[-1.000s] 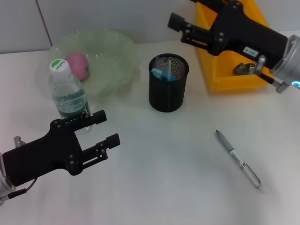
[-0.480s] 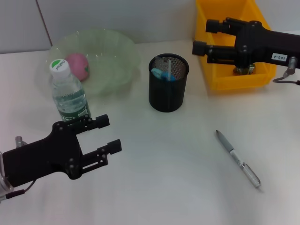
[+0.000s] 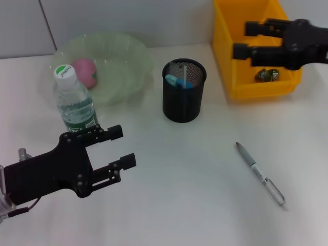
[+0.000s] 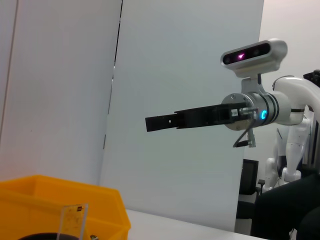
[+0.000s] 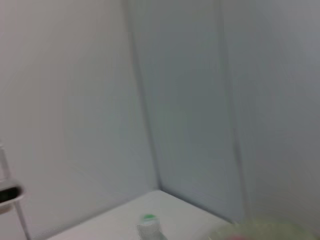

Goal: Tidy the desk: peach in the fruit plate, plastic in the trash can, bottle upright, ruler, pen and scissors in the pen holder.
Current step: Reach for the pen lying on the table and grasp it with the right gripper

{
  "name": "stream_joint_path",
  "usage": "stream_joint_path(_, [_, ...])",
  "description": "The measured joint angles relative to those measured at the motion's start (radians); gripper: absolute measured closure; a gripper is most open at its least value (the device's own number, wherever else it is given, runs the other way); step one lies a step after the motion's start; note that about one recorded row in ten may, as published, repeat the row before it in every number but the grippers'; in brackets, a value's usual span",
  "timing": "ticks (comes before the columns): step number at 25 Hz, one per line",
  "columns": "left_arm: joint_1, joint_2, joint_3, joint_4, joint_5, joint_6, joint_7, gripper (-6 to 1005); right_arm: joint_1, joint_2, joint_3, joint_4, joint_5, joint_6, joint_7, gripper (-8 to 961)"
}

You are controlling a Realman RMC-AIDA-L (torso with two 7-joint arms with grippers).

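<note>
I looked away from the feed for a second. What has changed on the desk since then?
The right gripper, open and empty, swung rightward from behind the pen holder to over the yellow bin. The left gripper barely shifted. Bottle, peach and pen stayed put.

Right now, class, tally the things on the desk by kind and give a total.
Containers: 3 (fruit plate, pen holder, yellow bin)
Bottles: 1
Fruit: 1 (peach)
Pens on the desk: 1
Total: 6
</note>
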Motion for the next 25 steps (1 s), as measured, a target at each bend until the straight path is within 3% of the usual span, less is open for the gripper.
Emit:
stream_joint_path(2, [0.0, -0.001, 0.0, 0.0, 0.001, 0.001, 0.0, 355, 0.0, -0.001, 0.006, -0.032, -0.044, -0.006, 0.054, 125])
stream_joint_path(3, [0.0, -0.001, 0.0, 0.0, 0.001, 0.001, 0.0, 355, 0.003, 0.001, -0.001, -0.123, -0.162, -0.026, 0.163, 125])
stream_joint_path(6, [-0.005, -0.003, 0.003, -0.003, 0.002, 0.0, 0.0, 356, 0.016, 0.004, -0.022, -0.213, -0.289, -0.057, 0.264, 125])
stream_joint_path(8, [-0.009, -0.005, 0.007, -0.007, 0.002, -0.005, 0.002, 356, 0.066, -0.001, -0.062, -0.32, -0.477, -0.132, 0.443, 126])
stream_joint_path(13, [-0.009, -0.011, 0.006, -0.008, 0.002, -0.006, 0.01, 356, 0.159, -0.017, -0.08, -0.41, -0.675, -0.32, 0.59, 126])
stream_joint_path(18, [-0.004, -0.014, 0.004, -0.008, 0.002, -0.004, 0.015, 356, 0.223, -0.013, -0.081, -0.424, -0.81, -0.411, 0.616, 126])
stream_joint_path(25, [0.003, -0.018, 0.002, -0.004, 0.002, 0.001, 0.04, 356, 0.274, -0.009, -0.081, -0.351, -0.891, -0.419, 0.628, 126])
